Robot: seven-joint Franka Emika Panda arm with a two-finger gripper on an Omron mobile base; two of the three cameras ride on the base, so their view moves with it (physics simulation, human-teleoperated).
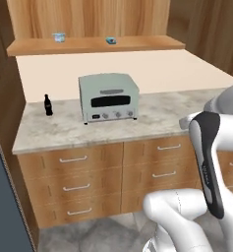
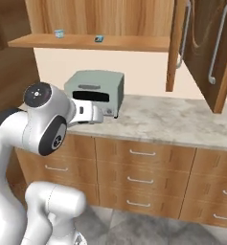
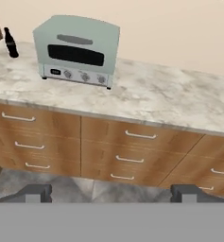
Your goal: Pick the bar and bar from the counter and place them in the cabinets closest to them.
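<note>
- Marbled grey stone counter [image 1: 157, 120] carries a pale green toaster oven [image 1: 109, 96] and a small black bottle [image 1: 48, 105].
- Up on the long light-brown wooden shelf ledge [image 1: 137, 45] lie a light blue wrapped bar [image 1: 59, 36] and a darker blue one [image 1: 110, 41], well apart.
- Two-finger gripper [image 3: 111, 194] hangs in front of the drawers, fingertips spread wide, holding nothing.
- By my judgement both bars look placed; a check needs a view of the shelf.

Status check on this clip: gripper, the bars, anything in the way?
Gripper open, holding nothing, facing the counter. Two small items sit on the shelf, too small to identify. Toaster oven and black bottle on counter.
</note>
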